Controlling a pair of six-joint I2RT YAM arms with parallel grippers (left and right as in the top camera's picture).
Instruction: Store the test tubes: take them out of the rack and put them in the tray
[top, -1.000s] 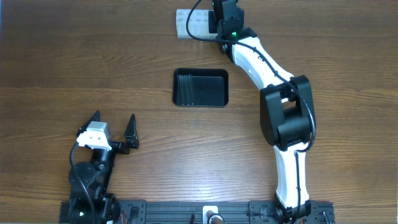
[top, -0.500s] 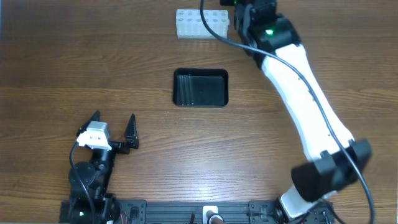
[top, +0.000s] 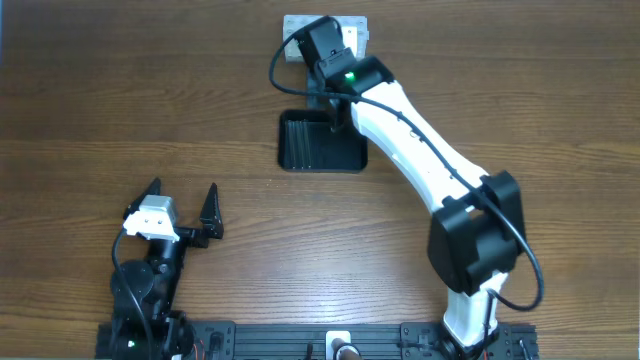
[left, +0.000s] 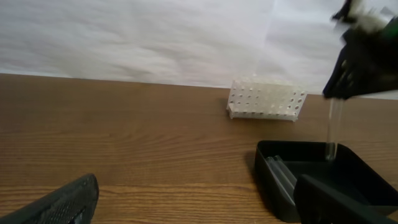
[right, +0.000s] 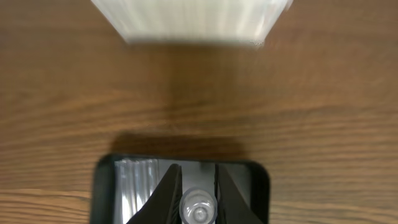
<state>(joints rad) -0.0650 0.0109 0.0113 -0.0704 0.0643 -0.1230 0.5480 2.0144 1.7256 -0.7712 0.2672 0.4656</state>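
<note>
The right gripper (right: 196, 180) is clamped on a clear test tube (left: 333, 127), which hangs upright from its fingers with the open mouth between them. Directly beneath it is the black tray (right: 261, 180), and the tube's lower end dips inside the tray's walls. Whether that end touches the tray floor is hard to tell. To one side of the held tube, further test tubes (left: 280, 171) lie flat on the tray floor, side by side. Just beyond the tray, on the far side from the arm's base, stands the white rack (left: 266, 101), close to the tray but apart from it. Well away from the right gripper, near the front left of the wooden table (top: 100, 100), the left gripper (top: 182, 200) sits low with its fingers spread wide and nothing between them.
</note>
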